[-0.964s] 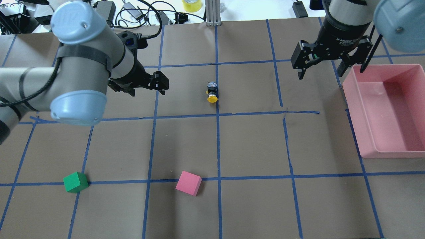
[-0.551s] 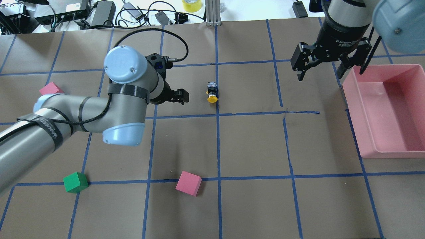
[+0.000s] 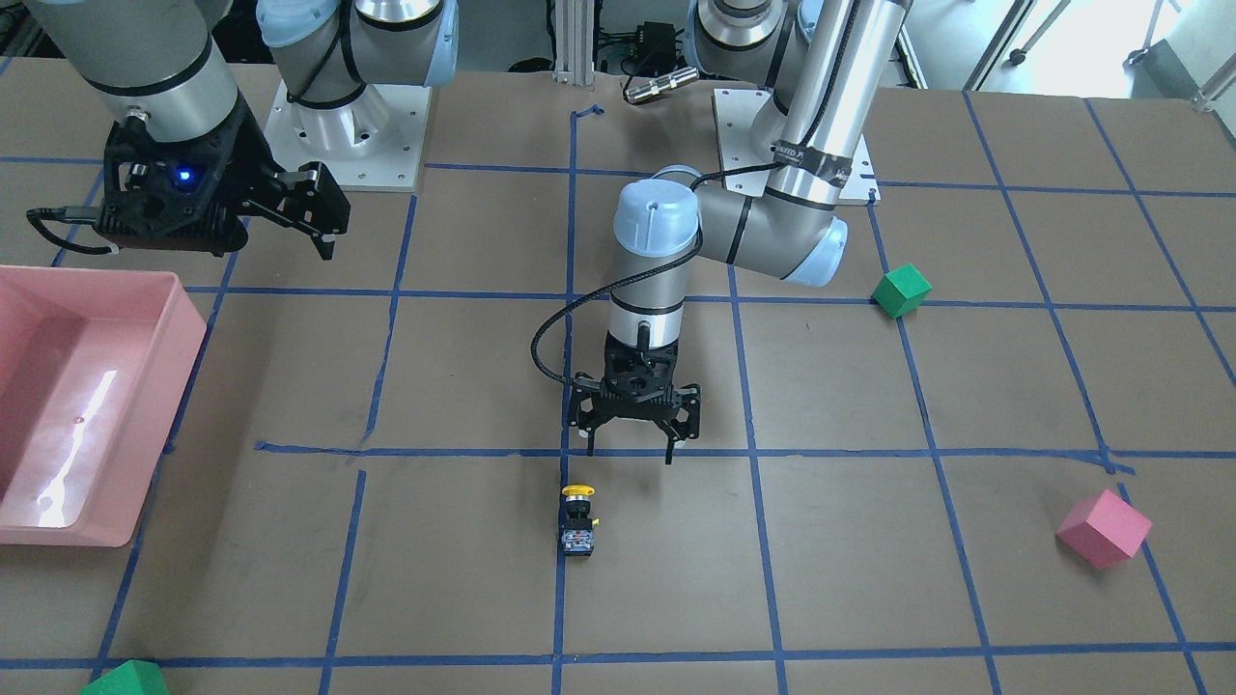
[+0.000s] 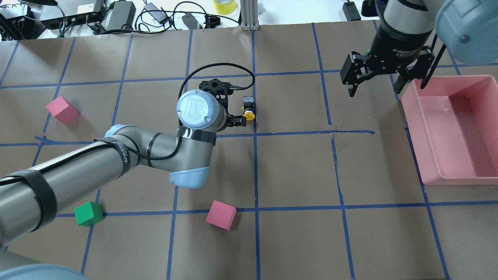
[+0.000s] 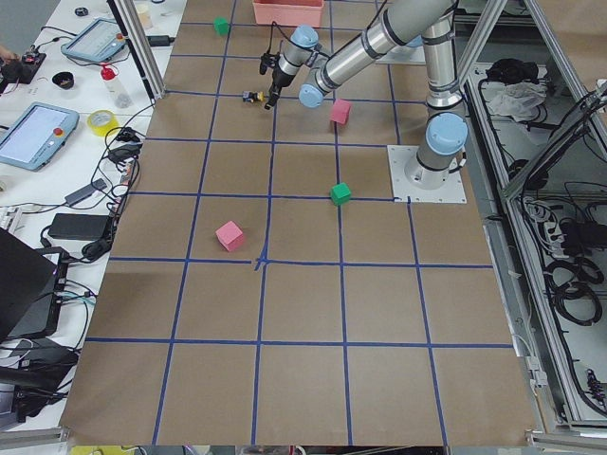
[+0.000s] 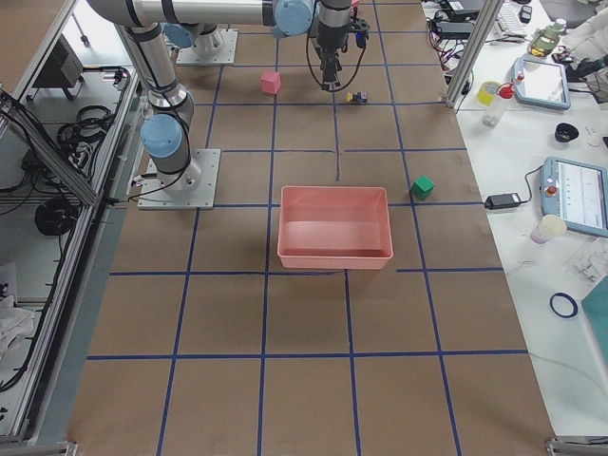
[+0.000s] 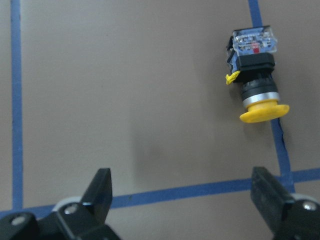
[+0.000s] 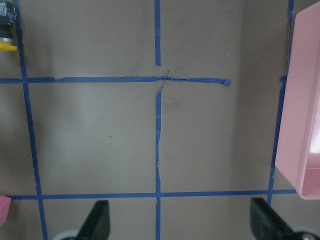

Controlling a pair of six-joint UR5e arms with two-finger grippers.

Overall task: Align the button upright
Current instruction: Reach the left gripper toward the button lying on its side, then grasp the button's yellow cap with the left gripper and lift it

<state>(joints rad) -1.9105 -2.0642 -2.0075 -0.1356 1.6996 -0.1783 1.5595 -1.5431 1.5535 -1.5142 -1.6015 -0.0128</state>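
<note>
Table (image 4: 295, 171): brown paper, blue tape grid. Pink bin (image 4: 459, 179) at its right end. Right tool (image 4: 388, 86) hangs just beside the bin, fingers apart, holding nothing. Left tool (image 3: 629, 452) points down near table centre, fingers apart, empty. Two pink cubes (image 4: 221, 214) (image 4: 62, 110), two green cubes (image 4: 88, 213), scattered, well apart. Button (image 7: 255, 75) on its side on a tape line, yellow cap toward the robot, just beyond the left tool, untouched.
</note>
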